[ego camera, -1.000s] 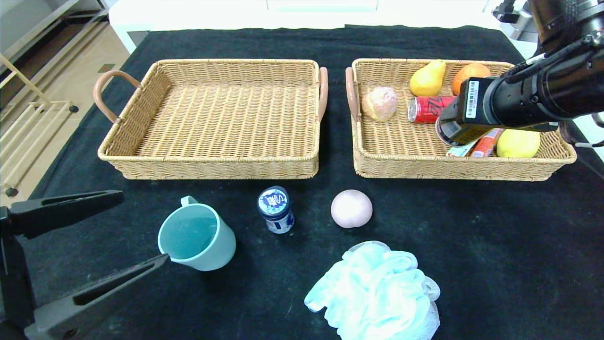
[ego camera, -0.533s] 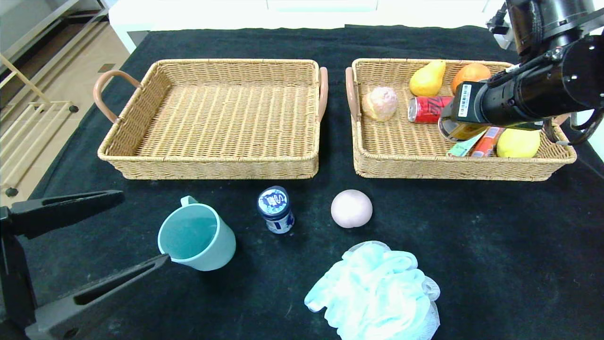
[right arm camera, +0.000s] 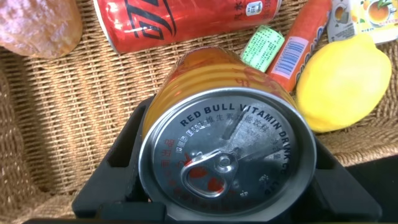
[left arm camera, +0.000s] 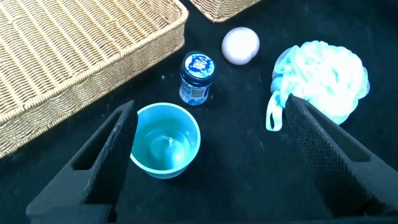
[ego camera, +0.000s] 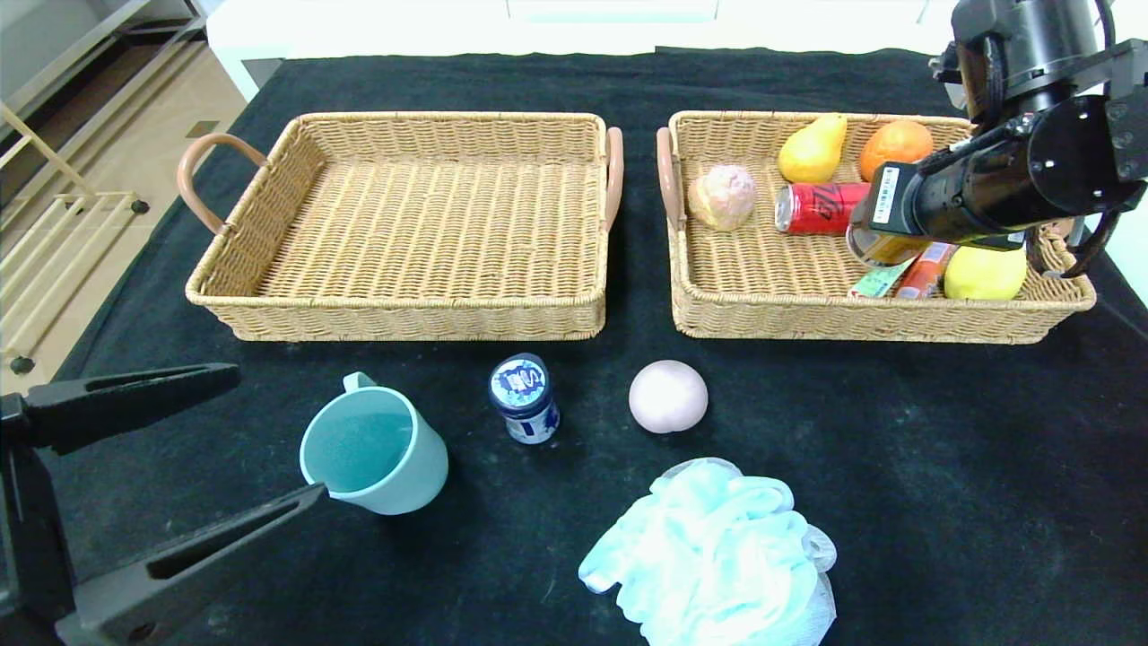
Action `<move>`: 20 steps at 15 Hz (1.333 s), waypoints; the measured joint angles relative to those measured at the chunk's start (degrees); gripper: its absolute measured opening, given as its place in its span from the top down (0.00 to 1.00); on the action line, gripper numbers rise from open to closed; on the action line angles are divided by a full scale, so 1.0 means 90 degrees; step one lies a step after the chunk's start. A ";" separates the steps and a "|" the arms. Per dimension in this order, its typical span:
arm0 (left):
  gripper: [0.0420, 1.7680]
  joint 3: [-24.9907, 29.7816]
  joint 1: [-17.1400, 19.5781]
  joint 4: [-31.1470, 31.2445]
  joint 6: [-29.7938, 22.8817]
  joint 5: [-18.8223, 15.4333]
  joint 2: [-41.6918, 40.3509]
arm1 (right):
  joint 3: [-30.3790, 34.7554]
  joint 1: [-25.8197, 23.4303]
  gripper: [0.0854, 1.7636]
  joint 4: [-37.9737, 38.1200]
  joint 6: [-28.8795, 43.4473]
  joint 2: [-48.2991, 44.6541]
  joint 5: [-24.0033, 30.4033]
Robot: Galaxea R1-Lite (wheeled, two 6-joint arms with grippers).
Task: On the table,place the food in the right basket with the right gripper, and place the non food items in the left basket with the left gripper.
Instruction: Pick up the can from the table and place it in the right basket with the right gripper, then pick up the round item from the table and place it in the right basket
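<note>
A gold can (right arm camera: pixel 227 163) is gripped by the right gripper (right arm camera: pixel 224 186), its jaws closed on the can's sides, above the right basket (ego camera: pixel 762 309). In that basket are seen a red can (ego camera: pixel 821 206), a pear (ego camera: pixel 812 149), an orange (ego camera: pixel 895 144), a lemon (ego camera: pixel 985 272), a bun (ego camera: pixel 723 196) and snack packets (ego camera: pixel 901 276). The left gripper (ego camera: pixel 170 467) is held wide open and empty near the table's front left, just beside the cup (ego camera: pixel 375 454). On the table (ego camera: pixel 942 449) in front of the baskets are found the cup, a jar (ego camera: pixel 524 397), a ball (ego camera: pixel 668 396) and a loofah (ego camera: pixel 713 552). Nothing is seen in the left basket (ego camera: pixel 404 309).
</note>
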 joint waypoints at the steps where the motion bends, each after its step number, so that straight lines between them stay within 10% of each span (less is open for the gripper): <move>1: 0.03 0.0003 0.0000 0.0000 0.0000 0.0003 0.0003 | 0.0003 -0.0005 0.34 -0.0064 0.0000 0.0033 0.0003; 20: 0.03 0.0003 0.0009 0.0005 0.0000 -0.0009 -0.0024 | 0.0343 0.0561 0.09 0.0027 -0.0004 -0.0521 0.0004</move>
